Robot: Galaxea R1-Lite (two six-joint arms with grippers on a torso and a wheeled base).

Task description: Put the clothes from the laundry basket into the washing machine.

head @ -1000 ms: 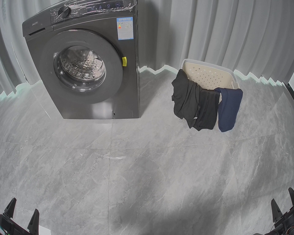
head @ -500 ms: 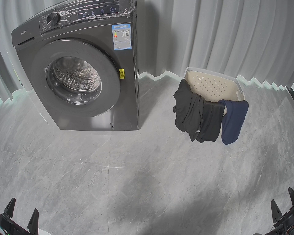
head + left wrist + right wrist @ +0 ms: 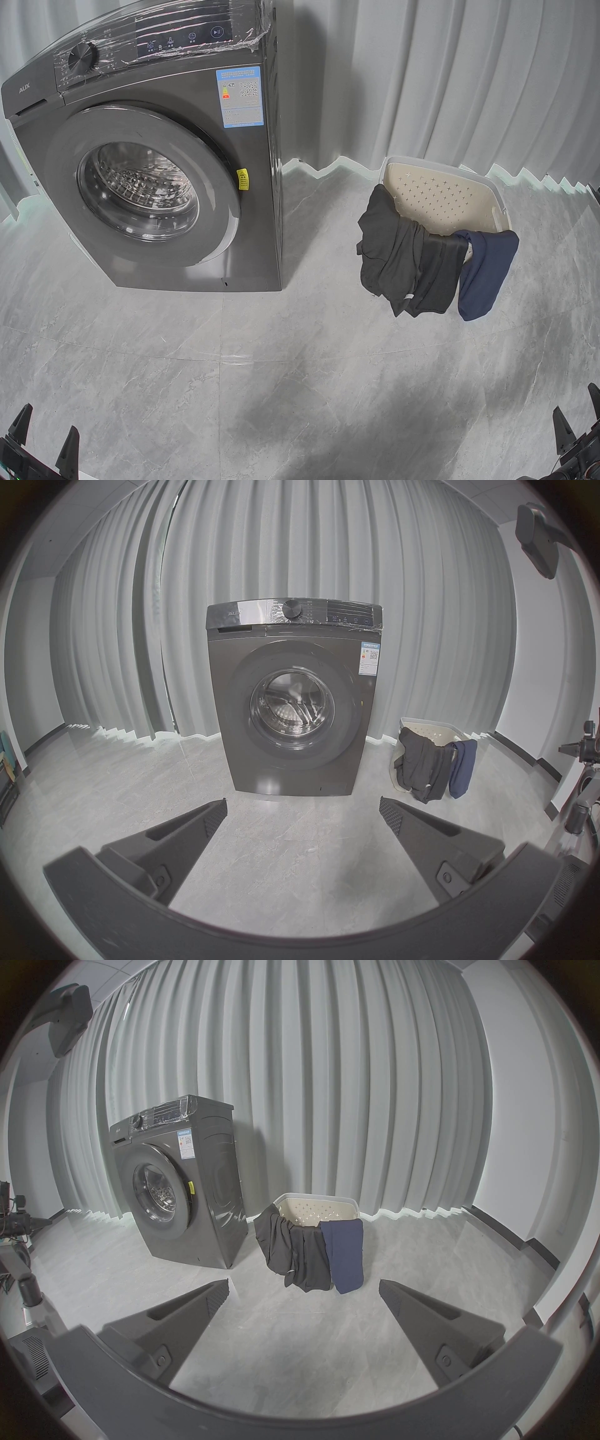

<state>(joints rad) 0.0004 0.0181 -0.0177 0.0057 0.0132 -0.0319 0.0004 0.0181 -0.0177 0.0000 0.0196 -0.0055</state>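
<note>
A dark grey washing machine [image 3: 156,175] stands on the floor at the left, its round glass door [image 3: 137,190] closed. To its right sits a white laundry basket [image 3: 447,197] with a black garment [image 3: 406,262] and a navy garment [image 3: 484,272] draped over its near rim. The machine [image 3: 294,692] and the basket [image 3: 431,733] lie ahead in the left wrist view, and the basket [image 3: 319,1207] with both garments ahead in the right wrist view. My left gripper [image 3: 44,437] is open at the bottom left, far from both. My right gripper [image 3: 578,419] is open at the bottom right.
Grey marble floor tiles [image 3: 300,375] spread wide between me and the machine and basket. White pleated curtains [image 3: 437,81] hang behind them. A gap of floor separates the machine's right side from the basket.
The whole head view has shifted: machine and basket sit lower and larger in the picture, so the camera has come closer. Both grippers keep their places at the bottom corners.
</note>
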